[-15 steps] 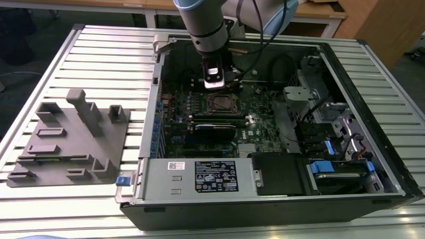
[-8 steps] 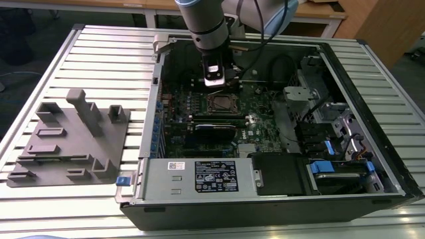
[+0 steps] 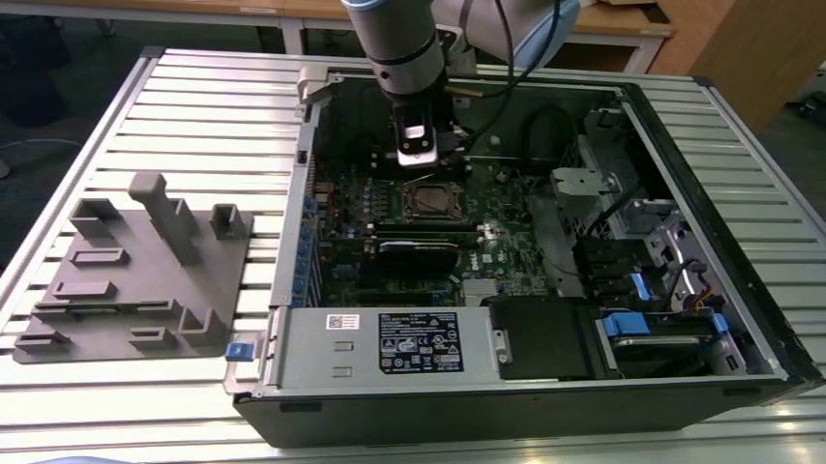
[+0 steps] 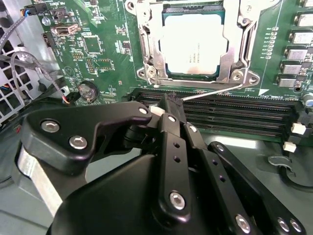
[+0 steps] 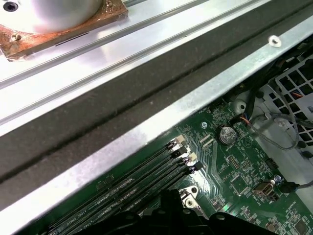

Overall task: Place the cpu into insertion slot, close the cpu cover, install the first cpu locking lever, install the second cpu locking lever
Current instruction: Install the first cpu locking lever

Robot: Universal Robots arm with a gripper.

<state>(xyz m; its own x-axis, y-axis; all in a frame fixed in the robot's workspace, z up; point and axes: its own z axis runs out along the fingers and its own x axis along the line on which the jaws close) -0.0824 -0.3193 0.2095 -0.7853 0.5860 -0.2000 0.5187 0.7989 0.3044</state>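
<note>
Exterior view: arm [image 3: 400,48] hung over the open computer case [image 3: 671,126] on the slatted table [image 3: 193,106]. Gripper [image 3: 424,159] sat just above the socket [image 3: 432,203] on the green board. Grey fixture [image 3: 142,271] lay on the table at the exterior view's left, outside the case.

Second wrist view: cpu [image 4: 193,44] was seated in the socket, cover [image 4: 146,49] flat down around it. Fingers [image 4: 171,127] were drawn together, tips touching the free end of a thin wire lever [image 4: 215,91] between socket and memory slots [image 4: 234,115]. Couldn't tell if the lever was clamped.

First wrist view: case wall, memory slots, coin battery [image 5: 226,133].
</note>
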